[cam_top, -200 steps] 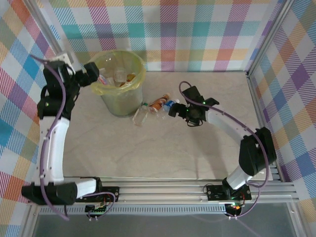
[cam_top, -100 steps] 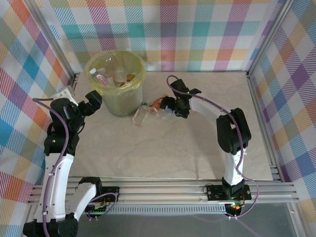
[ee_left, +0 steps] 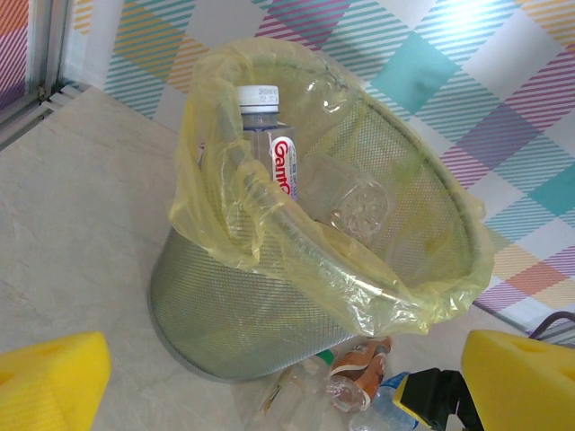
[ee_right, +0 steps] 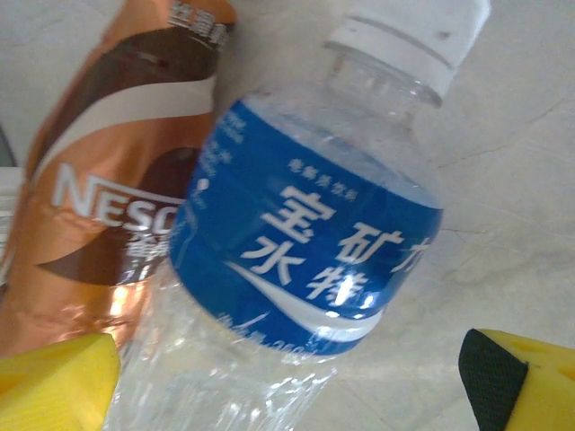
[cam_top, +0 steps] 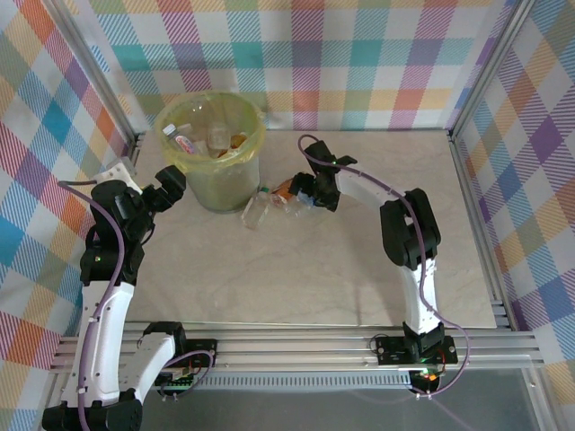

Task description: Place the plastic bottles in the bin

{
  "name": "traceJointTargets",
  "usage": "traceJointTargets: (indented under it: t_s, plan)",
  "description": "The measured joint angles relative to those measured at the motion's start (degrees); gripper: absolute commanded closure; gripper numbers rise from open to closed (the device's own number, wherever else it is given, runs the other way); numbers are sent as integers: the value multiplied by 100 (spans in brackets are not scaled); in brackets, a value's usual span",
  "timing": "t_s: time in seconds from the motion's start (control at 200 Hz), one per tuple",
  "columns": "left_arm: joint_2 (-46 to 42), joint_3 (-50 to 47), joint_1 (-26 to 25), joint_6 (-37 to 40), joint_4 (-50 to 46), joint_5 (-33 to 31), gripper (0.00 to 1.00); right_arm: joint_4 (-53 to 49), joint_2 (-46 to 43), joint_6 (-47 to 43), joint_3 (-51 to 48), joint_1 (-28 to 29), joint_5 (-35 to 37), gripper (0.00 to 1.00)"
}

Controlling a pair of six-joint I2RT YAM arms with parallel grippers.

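Where bottles lie, right arm outstretched

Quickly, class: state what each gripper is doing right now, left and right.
Left gripper: open, holding nothing.
Right gripper: open, jaws either side of the blue-labelled bottle, not gripping it.

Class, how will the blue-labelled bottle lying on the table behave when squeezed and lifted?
The blue-labelled bottle seems empty, so probably light. Its clear body looks crumpled, so it may buckle when squeezed. Lying on its side on the smooth table, it could roll.
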Motion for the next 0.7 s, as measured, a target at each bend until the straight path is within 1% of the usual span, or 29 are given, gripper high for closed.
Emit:
traceJointTargets:
  t_s: [0.19, 0.495, 0.7]
  plan:
    - [-7, 0, 2, -17, 2, 61, 0, -48, 52, -7, 0, -42, -2, 13]
    - [-15, 0, 2, -39, 2, 149, 0, -92, 52, -138, -304, -61, 0, 23]
    - [-22, -2, 2, -44, 4, 146, 0, -160, 52, -396, -463, -90, 17, 25]
